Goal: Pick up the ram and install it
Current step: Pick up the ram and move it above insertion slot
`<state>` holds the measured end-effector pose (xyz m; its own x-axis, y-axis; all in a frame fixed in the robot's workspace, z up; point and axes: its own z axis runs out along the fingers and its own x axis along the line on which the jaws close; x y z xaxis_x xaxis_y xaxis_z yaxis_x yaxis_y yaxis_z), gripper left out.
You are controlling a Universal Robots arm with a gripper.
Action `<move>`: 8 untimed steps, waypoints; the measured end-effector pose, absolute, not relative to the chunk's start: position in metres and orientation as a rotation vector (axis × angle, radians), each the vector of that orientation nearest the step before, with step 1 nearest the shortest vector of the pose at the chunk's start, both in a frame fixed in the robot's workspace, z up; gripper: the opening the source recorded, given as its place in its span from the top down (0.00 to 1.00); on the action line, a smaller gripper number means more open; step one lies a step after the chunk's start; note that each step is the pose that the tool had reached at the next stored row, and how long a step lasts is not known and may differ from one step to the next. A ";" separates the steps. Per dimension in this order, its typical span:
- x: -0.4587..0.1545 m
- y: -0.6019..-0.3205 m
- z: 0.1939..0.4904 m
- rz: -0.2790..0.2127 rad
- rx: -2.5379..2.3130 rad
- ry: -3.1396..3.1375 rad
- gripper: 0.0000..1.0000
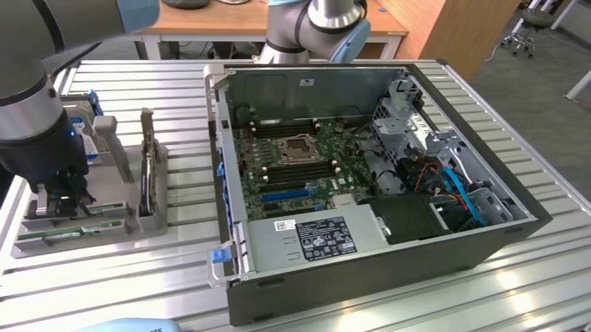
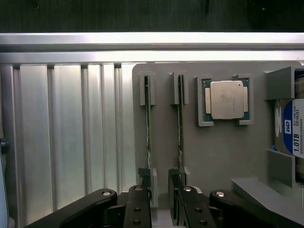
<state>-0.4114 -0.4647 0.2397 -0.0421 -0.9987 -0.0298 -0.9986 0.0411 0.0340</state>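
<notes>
The claw (image 2: 160, 185) hangs part open and empty, low over the grey tray (image 2: 223, 156), on the exterior view's left of the computer case (image 1: 369, 277). The ram (image 2: 148, 118) stands on edge in its slot just under the fingertips. It looks light, stiff and fragile, so I'd pinch its flat faces.

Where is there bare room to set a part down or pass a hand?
Bare table slats lie between the grey tray and the table's near edge, and on the exterior view's right of the computer case. The strip between tray and case is narrow. The tray itself is crowded: ram sticks, processor, hard drive, the gripper over them.
</notes>
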 end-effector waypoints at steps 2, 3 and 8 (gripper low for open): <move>-0.411 -0.465 0.238 -0.071 2.173 -2.265 0.71; -0.411 -0.465 0.237 -0.071 2.173 -2.265 0.71; -0.411 -0.465 0.233 -0.071 2.173 -2.265 0.71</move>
